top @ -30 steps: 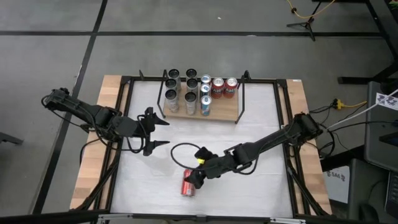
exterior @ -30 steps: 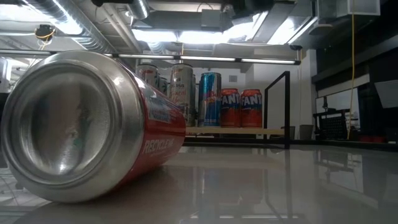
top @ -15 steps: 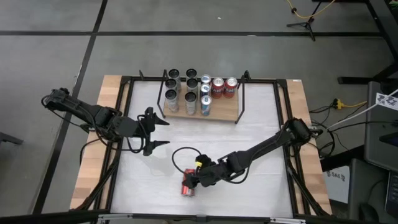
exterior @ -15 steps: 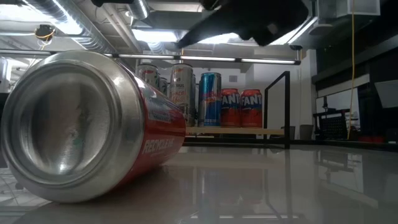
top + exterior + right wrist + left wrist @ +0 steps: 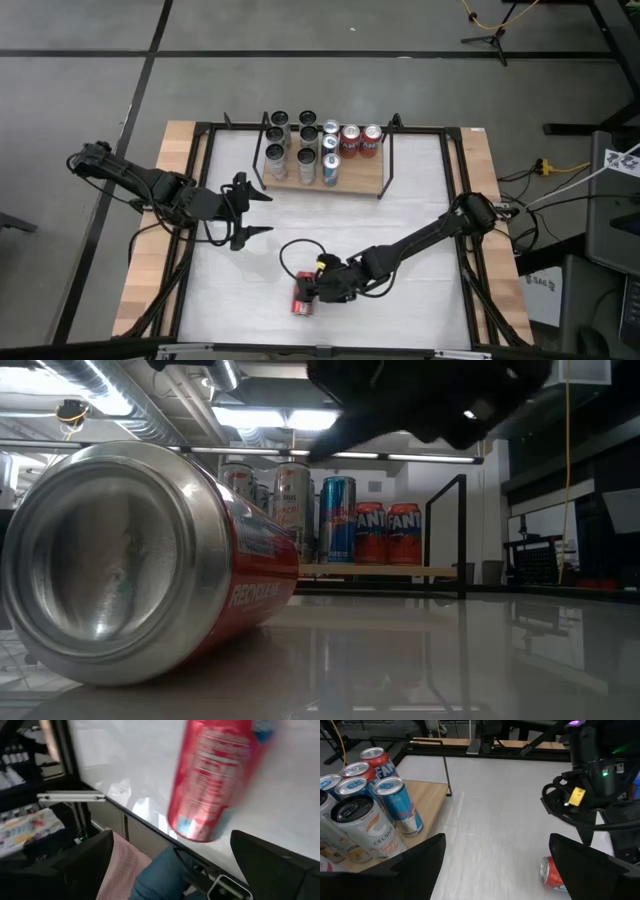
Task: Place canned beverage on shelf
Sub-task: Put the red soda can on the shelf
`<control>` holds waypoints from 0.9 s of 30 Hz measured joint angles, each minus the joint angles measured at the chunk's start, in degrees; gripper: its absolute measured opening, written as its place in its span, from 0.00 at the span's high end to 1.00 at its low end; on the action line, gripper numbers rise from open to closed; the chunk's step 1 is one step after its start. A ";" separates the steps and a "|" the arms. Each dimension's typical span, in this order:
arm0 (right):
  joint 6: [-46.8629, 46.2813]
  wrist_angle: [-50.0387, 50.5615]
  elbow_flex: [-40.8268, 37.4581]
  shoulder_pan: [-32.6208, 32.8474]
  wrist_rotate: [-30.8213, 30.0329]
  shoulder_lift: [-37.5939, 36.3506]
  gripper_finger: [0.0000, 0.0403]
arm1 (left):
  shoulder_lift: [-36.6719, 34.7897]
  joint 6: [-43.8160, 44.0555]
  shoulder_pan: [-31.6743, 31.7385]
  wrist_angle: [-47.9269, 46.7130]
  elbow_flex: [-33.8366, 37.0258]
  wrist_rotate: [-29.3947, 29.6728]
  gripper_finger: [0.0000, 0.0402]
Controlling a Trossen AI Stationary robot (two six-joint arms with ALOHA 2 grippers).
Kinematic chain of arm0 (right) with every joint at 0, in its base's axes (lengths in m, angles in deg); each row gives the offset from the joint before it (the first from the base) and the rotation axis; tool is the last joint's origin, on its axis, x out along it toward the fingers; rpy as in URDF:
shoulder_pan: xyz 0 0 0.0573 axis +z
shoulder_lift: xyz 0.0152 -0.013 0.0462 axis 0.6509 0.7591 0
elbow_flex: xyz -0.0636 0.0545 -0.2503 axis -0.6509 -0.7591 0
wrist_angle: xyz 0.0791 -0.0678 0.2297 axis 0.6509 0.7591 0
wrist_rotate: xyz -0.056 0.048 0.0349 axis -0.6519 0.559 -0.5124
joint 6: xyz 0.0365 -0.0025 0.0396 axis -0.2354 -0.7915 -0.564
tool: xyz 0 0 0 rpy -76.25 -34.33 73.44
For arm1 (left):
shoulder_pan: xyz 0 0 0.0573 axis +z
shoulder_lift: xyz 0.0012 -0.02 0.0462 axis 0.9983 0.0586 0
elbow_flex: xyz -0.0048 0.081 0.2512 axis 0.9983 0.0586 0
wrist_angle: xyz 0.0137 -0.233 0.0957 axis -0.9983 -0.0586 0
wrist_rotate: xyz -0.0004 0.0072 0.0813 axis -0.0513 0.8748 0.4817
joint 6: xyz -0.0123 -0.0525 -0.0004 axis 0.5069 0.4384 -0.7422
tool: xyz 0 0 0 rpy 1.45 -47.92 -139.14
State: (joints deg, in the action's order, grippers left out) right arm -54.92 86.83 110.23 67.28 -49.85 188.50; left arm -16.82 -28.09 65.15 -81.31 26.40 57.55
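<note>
Right gripper hangs low over the near part of the table, its two dark fingers spread wide apart with nothing between them, poised directly above the red can. That red can lies on its side on the white tabletop, close to the near edge, one silver end facing the low camera and the other turned toward the shelf. From the right wrist view the can sits just ahead of the spread fingers; whether either finger is touching it is hard to tell, but none is closed on it.

Well beyond the can, at the far side of the table, stands the shelf, a light-wood board with thin black uprights at its ends. Upright cans crowd it: dark-topped and silver ones, blue ones, and two red-orange ones at the back. The board's near right corner is bare wood.

Left gripper hovers off to the left, between the shelf and the fallen can and well apart from both, its fingers also parted and empty.

A black cable loops in the air just beside the right arm's wrist.
</note>
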 joint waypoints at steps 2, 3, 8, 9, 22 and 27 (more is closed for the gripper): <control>-2.12 0.97 0.01 -0.01 0.11 -0.01 0.01 | 0.00 0.00 0.00 -0.01 0.00 0.00 0.13; -2.56 1.32 0.00 -0.01 0.11 -0.01 0.01 | 0.00 0.00 0.00 -0.01 0.00 0.00 0.13; -6.22 3.56 0.01 -0.06 0.10 0.21 0.01 | 0.00 0.00 -0.01 -0.01 0.00 0.00 0.13; -6.80 3.51 0.01 -0.06 0.38 0.39 0.01 | 0.00 0.00 0.00 0.01 0.00 0.00 0.13; -10.56 1.04 0.01 -0.10 0.43 3.54 0.01 | -0.02 0.02 -0.01 0.02 0.02 0.00 0.13; -12.27 -0.95 0.01 -0.10 0.39 4.57 0.01 | -0.02 0.00 -0.01 0.04 0.02 0.00 0.13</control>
State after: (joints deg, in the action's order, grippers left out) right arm -67.19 85.87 110.24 67.18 -49.46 193.06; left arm -16.84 -28.09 65.14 -81.28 26.42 57.55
